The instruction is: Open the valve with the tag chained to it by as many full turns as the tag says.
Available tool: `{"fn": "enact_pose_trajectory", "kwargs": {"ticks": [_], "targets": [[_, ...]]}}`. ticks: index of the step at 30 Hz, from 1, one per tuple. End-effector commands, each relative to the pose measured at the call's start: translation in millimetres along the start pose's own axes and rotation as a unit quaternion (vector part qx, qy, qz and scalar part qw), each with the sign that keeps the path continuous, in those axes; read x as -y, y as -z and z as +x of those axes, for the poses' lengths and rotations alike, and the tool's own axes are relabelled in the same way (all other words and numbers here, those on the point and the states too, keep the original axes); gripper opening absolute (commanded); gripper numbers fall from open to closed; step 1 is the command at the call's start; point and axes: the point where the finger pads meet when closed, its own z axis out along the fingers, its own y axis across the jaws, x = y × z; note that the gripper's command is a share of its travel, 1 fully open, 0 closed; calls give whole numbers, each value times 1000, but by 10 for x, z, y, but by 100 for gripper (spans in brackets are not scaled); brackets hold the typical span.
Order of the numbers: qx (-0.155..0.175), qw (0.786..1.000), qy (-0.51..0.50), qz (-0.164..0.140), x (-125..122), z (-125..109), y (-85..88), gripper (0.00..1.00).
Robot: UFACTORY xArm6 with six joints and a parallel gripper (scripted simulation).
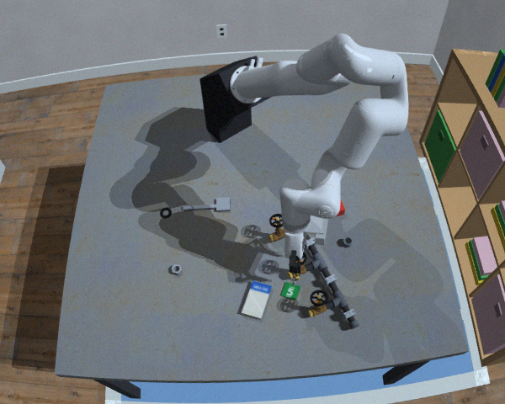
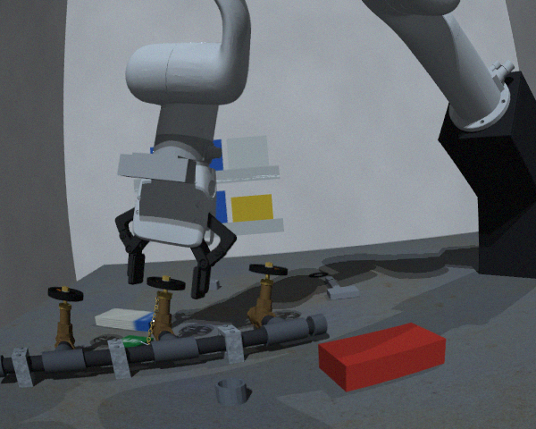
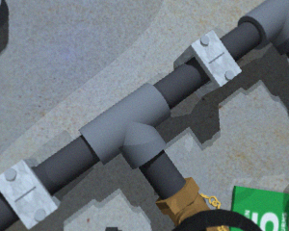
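A dark grey pipe carries three brass valves with black handwheels. The middle valve has a green tag chained to it; the tag reads 5. My gripper hangs tilted above this valve. It is open, with one finger on each side of the handwheel and clear of the rim. The other two valves stand free. My fingers do not show in the wrist view.
A red block and a short grey ring lie beside the pipe. A white pad with a blue strip, a nut, a black washer and a grey flat tool lie on the table. A shelf stands to the right.
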Motion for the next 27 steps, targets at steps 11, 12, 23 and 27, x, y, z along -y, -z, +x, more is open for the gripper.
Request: {"fn": "enact_pose_trajectory", "kwargs": {"ticks": [11, 12, 23, 27], "targets": [[0, 942, -335, -2, -9, 5, 4, 100], [-1, 934, -358, -4, -9, 5, 4, 100], [-6, 812, -583, -17, -9, 5, 4, 100], [-9, 750, -661, -23, -9, 5, 4, 100]]}}
